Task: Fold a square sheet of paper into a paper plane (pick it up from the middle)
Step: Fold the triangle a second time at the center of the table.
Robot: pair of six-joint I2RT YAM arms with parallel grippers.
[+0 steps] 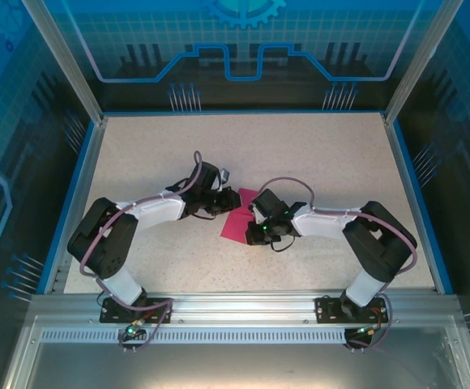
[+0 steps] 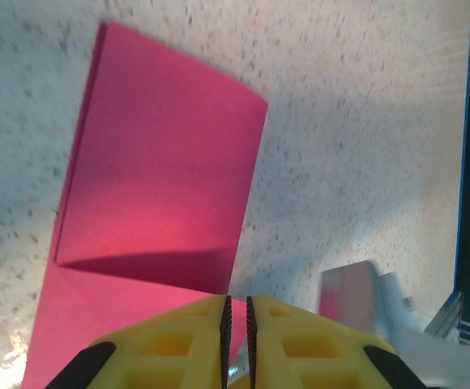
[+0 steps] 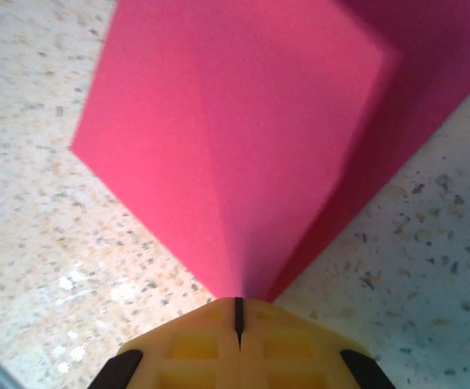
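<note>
Magenta-pink, thin and plain, the sheet of paper [image 1: 239, 220] lies near the middle of the speckled table [image 1: 324, 162], between my two grippers and just ahead of both. My right gripper [image 3: 237, 312] is closed on it: the yellow fingers [image 3: 194, 344] meet with no gap, and the paper comes straight out of their tips, spreading away from me in two sloping faces with a crease running up between them like a low ridge. One corner of that pinched part points off to the left over the table, and a darker, shaded layer of the same sheet shows behind it on the right. My left gripper [image 2: 237, 312] sits at the sheet's other side, its fingertips almost together with a small, clear gap between them. From the left wrist I see the sheet folded over on itself, one flat flap lying across a lower layer that runs under my left finger; whether that gap catches the paper's edge I cannot tell.
</note>
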